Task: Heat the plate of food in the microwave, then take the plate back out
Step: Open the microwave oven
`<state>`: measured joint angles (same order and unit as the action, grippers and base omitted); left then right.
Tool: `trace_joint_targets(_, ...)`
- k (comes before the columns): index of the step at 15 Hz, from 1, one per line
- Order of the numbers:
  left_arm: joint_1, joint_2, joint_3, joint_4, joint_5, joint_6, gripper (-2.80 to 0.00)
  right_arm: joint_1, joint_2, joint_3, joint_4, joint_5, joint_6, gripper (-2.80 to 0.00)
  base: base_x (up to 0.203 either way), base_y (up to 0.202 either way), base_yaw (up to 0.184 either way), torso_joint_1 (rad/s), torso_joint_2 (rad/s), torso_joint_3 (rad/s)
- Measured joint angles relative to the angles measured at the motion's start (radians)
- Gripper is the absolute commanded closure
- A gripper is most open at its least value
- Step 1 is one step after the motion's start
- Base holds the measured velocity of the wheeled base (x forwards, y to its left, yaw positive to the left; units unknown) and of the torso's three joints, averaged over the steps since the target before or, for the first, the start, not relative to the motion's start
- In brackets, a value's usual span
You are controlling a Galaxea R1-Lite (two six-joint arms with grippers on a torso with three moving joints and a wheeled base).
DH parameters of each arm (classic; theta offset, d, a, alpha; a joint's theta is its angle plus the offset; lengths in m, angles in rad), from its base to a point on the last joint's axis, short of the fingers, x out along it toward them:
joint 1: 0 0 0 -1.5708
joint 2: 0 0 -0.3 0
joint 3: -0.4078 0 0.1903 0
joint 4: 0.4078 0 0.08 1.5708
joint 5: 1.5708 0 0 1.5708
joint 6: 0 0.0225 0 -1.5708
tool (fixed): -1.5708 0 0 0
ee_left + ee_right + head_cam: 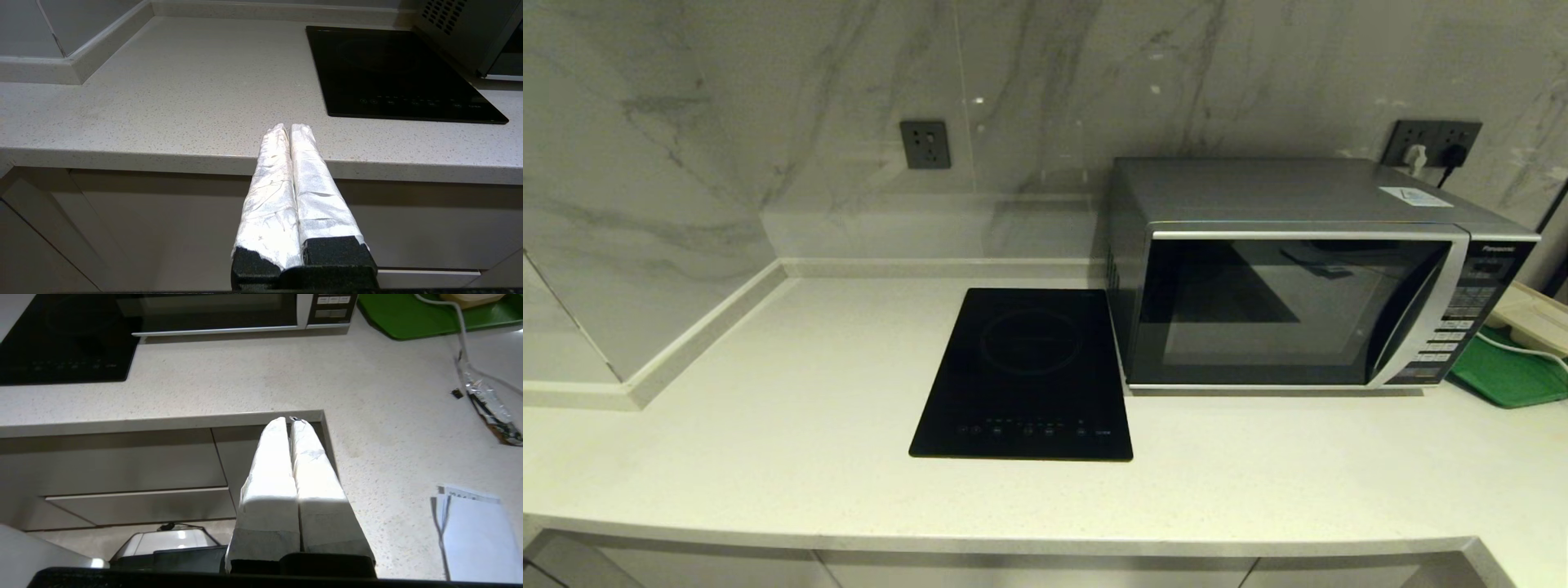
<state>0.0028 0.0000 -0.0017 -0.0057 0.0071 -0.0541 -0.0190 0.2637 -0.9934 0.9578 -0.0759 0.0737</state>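
We could not see through the microwave's [1307, 278] dark door, and the green tray [1507, 371] ran off the head view's edge.

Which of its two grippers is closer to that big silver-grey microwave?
Right. The right gripper hovers shut at the counter edge before the silver-grey microwave; the left gripper, shut, sits farther off beyond the black hob.

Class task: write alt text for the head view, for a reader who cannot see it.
A silver-grey microwave, door closed, stands on a pale countertop with a flat black induction hob just to its left. A green tray peeks out on its right; no plate or robot arm shows.
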Motion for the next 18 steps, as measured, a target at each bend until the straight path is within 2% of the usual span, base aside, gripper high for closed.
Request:
trace_joint_targets(2,0.0,0.0,0.0,0.0,0.0,0.0,0.0,-0.002,-0.023,0.074,-0.075,0.02,0.001,0.0,0.0,0.0,0.0,0.0,0.0,0.0)
trace_joint_targets(6,0.0,0.0,0.0,0.0,0.001,0.0,0.0,0.002,-0.054,0.304,-0.264,0.028,0.003,0.0,0.0,0.0,0.0,0.0,0.0,0.0)
trace_joint_targets(13,0.0,0.0,0.0,0.0,0.0,0.0,0.0,0.017,-0.187,0.658,-0.42,0.074,-0.02,0.0,0.0,0.0,0.0,0.0,0.0,0.0)
trace_joint_targets(18,0.0,0.0,0.0,0.0,0.0,0.0,0.0,0.018,-0.236,0.899,-0.766,0.066,-0.052,0.0,0.0,0.0,0.0,0.0,0.0,0.0)
